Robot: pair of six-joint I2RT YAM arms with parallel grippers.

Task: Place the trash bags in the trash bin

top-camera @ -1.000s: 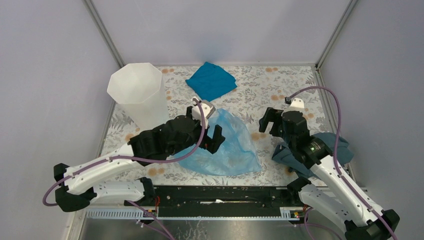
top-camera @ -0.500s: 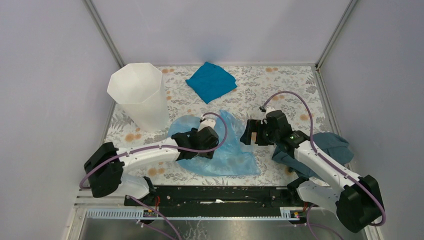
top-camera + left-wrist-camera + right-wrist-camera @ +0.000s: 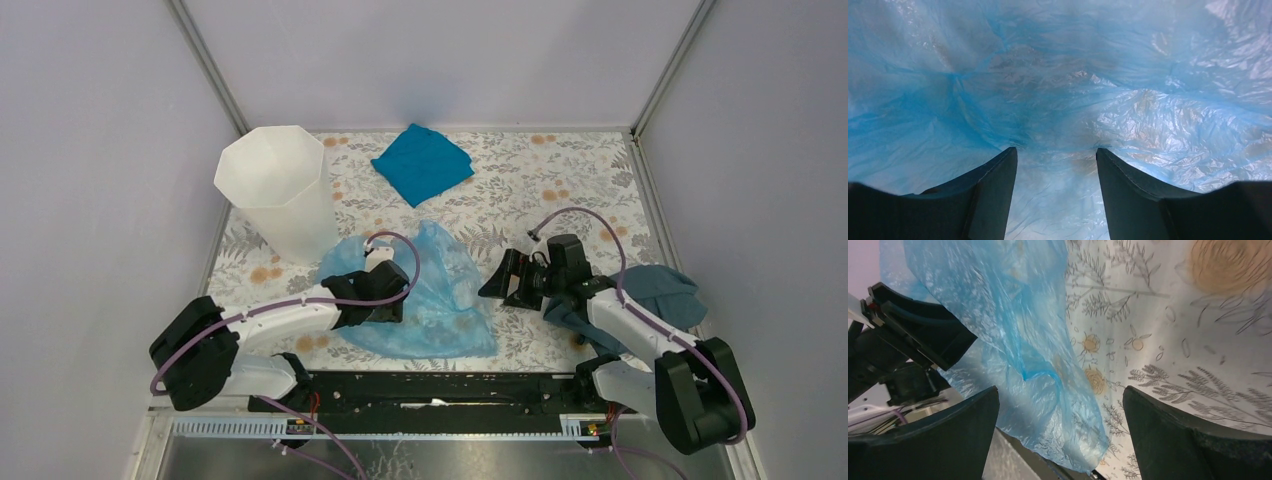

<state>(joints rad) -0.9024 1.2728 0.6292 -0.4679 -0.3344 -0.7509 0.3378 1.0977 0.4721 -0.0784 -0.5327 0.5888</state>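
The light-blue trash bag [image 3: 440, 300] lies crumpled on the flowered worktop [image 3: 560, 190] near its front edge, in front and to the right of the trash bin [image 3: 280, 190], which stands upright at the left, apart from the bag. The left fingers [image 3: 993, 185] are pressed down into the middle-left of the bag. They are parted, with film filling the gap and bunched up just past their tips, but nothing is pinched between them. The right fingers [image 3: 1188, 440] are spread wide and low just beside the bag's right edge. The edge reaches into their gap on one side, and they grip nothing. A teal cloth [image 3: 422, 162] lies at the back, and a grey-blue cloth [image 3: 665, 285] lies under the right arm.
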